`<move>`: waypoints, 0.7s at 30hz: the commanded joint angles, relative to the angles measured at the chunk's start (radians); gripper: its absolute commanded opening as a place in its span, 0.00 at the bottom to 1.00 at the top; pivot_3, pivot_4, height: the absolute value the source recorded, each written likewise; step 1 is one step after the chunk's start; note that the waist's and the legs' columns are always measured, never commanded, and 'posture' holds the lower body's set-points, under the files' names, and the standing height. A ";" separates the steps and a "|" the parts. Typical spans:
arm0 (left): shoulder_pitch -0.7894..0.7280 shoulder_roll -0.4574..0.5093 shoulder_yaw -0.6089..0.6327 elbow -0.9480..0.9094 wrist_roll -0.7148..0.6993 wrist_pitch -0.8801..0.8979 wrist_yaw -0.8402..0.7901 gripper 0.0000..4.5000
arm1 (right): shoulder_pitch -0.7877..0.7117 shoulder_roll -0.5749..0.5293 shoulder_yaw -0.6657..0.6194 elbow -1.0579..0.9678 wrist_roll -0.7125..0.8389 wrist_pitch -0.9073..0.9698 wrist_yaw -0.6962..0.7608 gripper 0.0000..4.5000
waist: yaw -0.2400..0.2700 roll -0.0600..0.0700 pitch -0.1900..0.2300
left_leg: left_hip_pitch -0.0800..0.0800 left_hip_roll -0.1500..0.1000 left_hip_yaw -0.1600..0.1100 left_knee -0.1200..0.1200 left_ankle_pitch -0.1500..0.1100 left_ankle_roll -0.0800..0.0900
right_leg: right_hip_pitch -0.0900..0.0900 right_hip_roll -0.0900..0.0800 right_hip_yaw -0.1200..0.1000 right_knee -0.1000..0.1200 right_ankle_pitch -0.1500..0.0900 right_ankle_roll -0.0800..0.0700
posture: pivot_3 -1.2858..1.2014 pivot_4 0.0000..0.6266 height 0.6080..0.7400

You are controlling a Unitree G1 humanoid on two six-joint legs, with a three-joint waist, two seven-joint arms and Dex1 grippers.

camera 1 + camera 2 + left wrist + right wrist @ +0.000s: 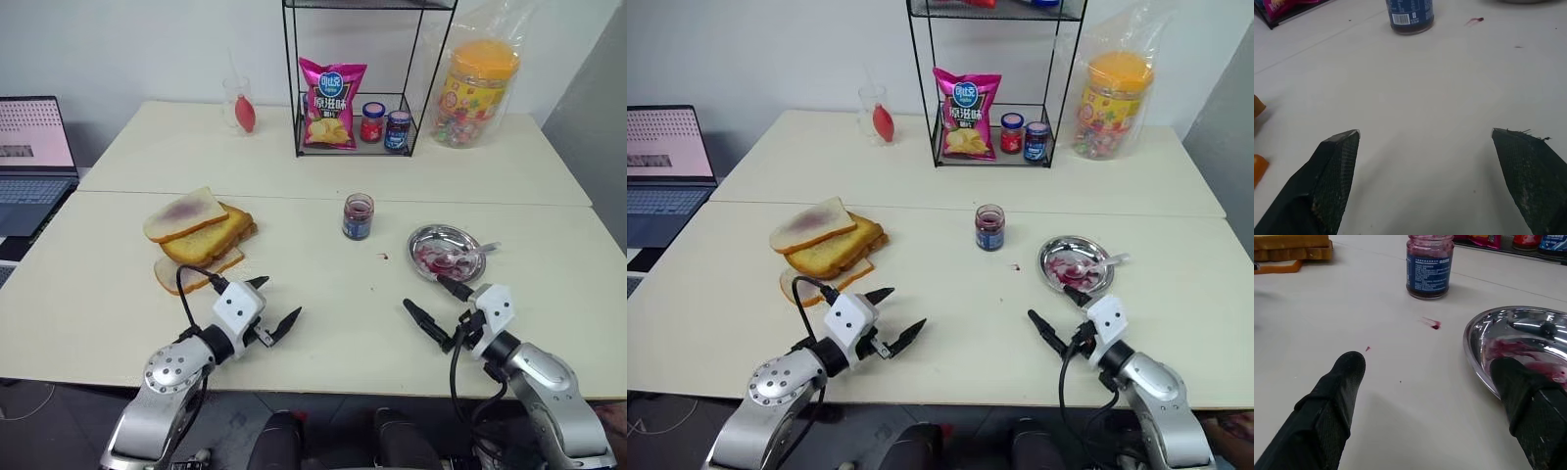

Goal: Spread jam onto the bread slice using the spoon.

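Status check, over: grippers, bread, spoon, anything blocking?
Left gripper and right gripper open, empty. Bread slice on the toast stack, purple smear showing. Spoon in steel dish; jam jar mid-table. Nothing blocking.

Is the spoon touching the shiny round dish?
Touching. In the left eye view the spoon lies in the steel dish, with its handle resting over the rim on the far right side.

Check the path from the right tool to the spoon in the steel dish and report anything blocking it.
Nothing visible blocks it. The right tool hovers open just short of the round steel dish, where the slim silver spoon lies with its handle over the rim. Only bare table lies between.
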 commanded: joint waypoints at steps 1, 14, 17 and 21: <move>0.015 0.000 0.030 -0.052 -0.036 -0.031 -0.013 1.00 | -0.002 -0.006 -0.018 -0.025 0.007 -0.023 0.007 0.99 | 0.000 0.000 0.000 | 0.000 0.000 0.000 0.000 0.000 0.000 | 0.000 0.000 0.000 0.000 0.000 0.000 | 0.52 0.24 1.00; 0.046 0.015 0.040 -0.056 -0.011 -0.016 0.010 1.00 | -0.014 -0.005 0.006 -0.019 -0.006 -0.028 0.011 0.99 | 0.000 0.000 0.000 | 0.000 0.000 0.000 0.000 0.000 0.000 | -0.001 0.000 0.000 0.000 0.000 0.000 | 0.52 0.24 1.00; 0.058 0.023 0.067 -0.053 -0.069 -0.073 -0.053 1.00 | -0.022 -0.006 0.015 -0.024 -0.014 -0.030 0.013 0.99 | 0.000 0.000 0.000 | 0.000 0.000 0.000 0.000 0.000 0.000 | -0.001 0.000 0.000 0.000 0.000 0.000 | 0.52 0.24 1.00; 0.046 0.002 0.085 -0.053 -0.042 -0.140 -0.015 1.00 | -0.036 -0.014 0.029 -0.038 -0.018 -0.031 0.023 0.99 | 0.000 0.000 0.000 | -0.001 0.000 0.001 0.000 0.000 0.000 | -0.002 0.000 0.000 0.000 0.000 0.000 | 0.52 0.24 1.00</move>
